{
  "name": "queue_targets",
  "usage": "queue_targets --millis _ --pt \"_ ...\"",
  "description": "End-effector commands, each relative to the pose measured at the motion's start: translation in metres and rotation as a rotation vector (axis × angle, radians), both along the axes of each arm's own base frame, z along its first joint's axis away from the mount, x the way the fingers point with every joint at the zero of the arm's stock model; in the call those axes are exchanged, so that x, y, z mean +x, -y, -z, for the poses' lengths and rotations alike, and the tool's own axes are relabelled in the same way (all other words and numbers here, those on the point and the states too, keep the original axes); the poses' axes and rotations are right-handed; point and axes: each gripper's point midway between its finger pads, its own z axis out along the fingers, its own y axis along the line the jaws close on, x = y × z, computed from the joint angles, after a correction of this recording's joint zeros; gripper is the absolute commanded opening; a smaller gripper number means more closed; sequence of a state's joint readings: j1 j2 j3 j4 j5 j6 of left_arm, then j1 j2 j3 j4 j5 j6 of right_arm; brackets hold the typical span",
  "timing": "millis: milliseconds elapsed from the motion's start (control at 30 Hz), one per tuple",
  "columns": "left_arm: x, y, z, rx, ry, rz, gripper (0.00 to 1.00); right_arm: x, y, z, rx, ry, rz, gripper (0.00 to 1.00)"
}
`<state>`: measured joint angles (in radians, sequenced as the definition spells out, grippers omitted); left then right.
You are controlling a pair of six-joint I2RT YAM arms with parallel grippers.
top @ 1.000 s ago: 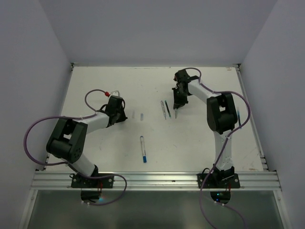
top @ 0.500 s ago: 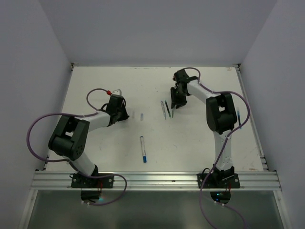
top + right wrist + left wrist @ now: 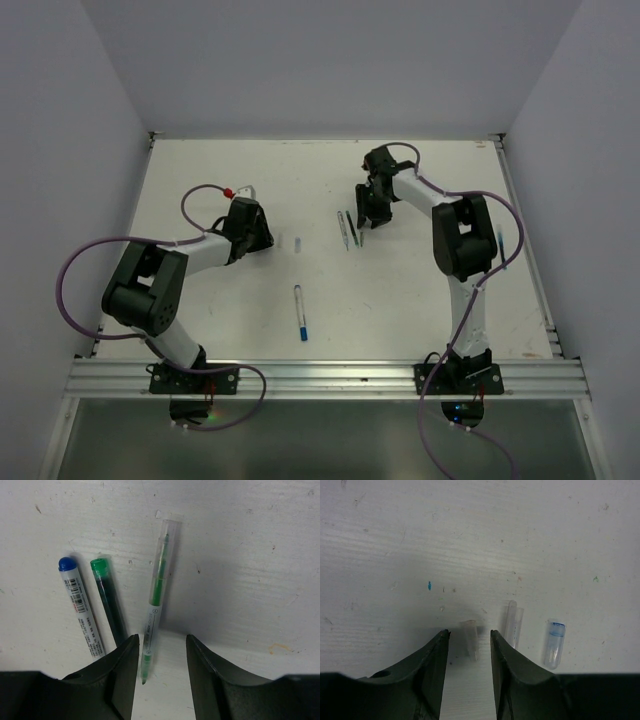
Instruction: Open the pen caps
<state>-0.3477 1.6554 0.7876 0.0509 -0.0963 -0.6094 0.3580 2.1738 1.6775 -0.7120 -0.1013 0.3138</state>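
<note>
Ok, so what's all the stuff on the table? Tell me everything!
pens by right gripper: three; white with blue end, green-black, clear with green inside; side by side.
middle pen: one, white with blue end, table middle.
pen caps: three; two clear, one blue-marked; by left gripper.
red-tipped thing: one, beyond left arm; too small to name.
table: one, white.
left gripper: open, a clear cap between its fingers.
right gripper: open, around the clear pen's tip.

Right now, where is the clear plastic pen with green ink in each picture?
Top external: the clear plastic pen with green ink lies just below the right gripper.
Right wrist: centre, its tip between the open jaws.
Left wrist: not in it.
Shared landmark: the right gripper.
</note>
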Motion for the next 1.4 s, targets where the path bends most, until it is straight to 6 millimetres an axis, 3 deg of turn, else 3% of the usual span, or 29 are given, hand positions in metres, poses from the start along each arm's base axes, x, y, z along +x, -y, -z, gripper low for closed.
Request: queue_targets --millis 0,167,200,233,267,333,367,400,433,500,533,600,633,667,733,867,933,1133,1167,1267,1300,1367 --pt "0.001 -0.005 -0.004 0.002 0.022 -0.013 0.42 0.003 -0.004 -0.014 0.024 0.044 -0.014 0.47" --pt "-0.003 -0.005 -0.020 -0.021 0.066 -0.009 0.44 -0.001 0.005 -0.059 -0.045 0.163 -0.017 0.54" --pt "-0.008 -0.006 -0.020 -0.025 0.065 -0.009 0.45 -0.009 0.011 -0.059 -0.109 0.173 -0.014 0.55" --pt "-0.008 -0.006 -0.034 -0.041 0.103 -0.009 0.47 -0.013 0.009 -0.075 -0.111 0.206 -0.009 0.56" --pt "-0.010 -0.005 -0.040 -0.053 0.121 -0.010 0.49 -0.019 0.008 -0.079 -0.121 0.215 -0.011 0.56" --pt "-0.022 -0.009 -0.043 -0.066 0.132 -0.015 0.54 -0.040 -0.004 -0.083 -0.169 0.235 -0.036 0.62" --pt "-0.023 -0.010 -0.060 -0.084 0.178 -0.020 0.55 -0.047 -0.009 -0.094 -0.183 0.270 -0.042 0.73" --pt "-0.032 -0.013 -0.059 -0.083 0.169 -0.024 0.56 -0.066 -0.023 -0.091 -0.197 0.270 -0.085 0.98" --pt "-0.035 -0.015 -0.077 -0.103 0.216 -0.030 0.56 -0.076 -0.034 -0.089 -0.166 0.259 -0.096 0.99" --pt "-0.048 -0.017 -0.082 -0.117 0.220 -0.028 0.56 -0.105 -0.067 -0.084 -0.075 0.238 -0.174 0.99" --pt "-0.052 -0.018 -0.099 -0.142 0.268 -0.026 0.57 -0.120 -0.086 -0.081 0.002 0.203 -0.201 0.99" --pt "-0.069 -0.020 -0.099 -0.155 0.248 -0.024 0.57 -0.144 -0.111 -0.077 0.071 0.204 -0.247 0.99" --pt "-0.074 -0.021 -0.117 -0.182 0.299 -0.021 0.58 -0.153 -0.119 -0.075 0.104 0.196 -0.236 0.99" --pt "-0.082 -0.022 -0.116 -0.186 0.290 -0.018 0.59 -0.160 -0.126 -0.074 0.126 0.192 -0.244 0.99" --pt "-0.091 -0.025 -0.136 -0.219 0.349 -0.021 0.64 -0.176 -0.138 -0.064 0.148 0.181 -0.255 0.99" --pt "-0.108 -0.030 -0.143 -0.233 0.358 -0.022 0.65 -0.194 -0.155 -0.050 0.129 0.149 -0.275 0.98" --pt "-0.112 -0.031 -0.144 -0.244 0.366 -0.031 0.65 -0.205 -0.165 -0.035 0.108 0.116 -0.295 0.87" --pt "-0.119 -0.027 -0.129 -0.270 0.336 -0.015 0.65 -0.212 -0.185 -0.019 0.055 0.128 -0.286 0.72" --pt "-0.119 -0.026 -0.127 -0.269 0.330 -0.010 0.65 -0.212 -0.187 -0.018 0.052 0.130 -0.281 0.61" --pt "-0.120 -0.027 -0.123 -0.255 0.318 -0.011 0.64 -0.210 -0.183 -0.008 0.011 0.126 -0.254 0.42" --pt "-0.121 -0.028 -0.122 -0.251 0.315 -0.009 0.64 -0.209 -0.182 -0.007 0.002 0.127 -0.249 0.22" --pt "-0.122 -0.028 -0.122 -0.251 0.318 -0.006 0.64 -0.209 -0.181 -0.006 -0.011 0.134 -0.243 0.00"
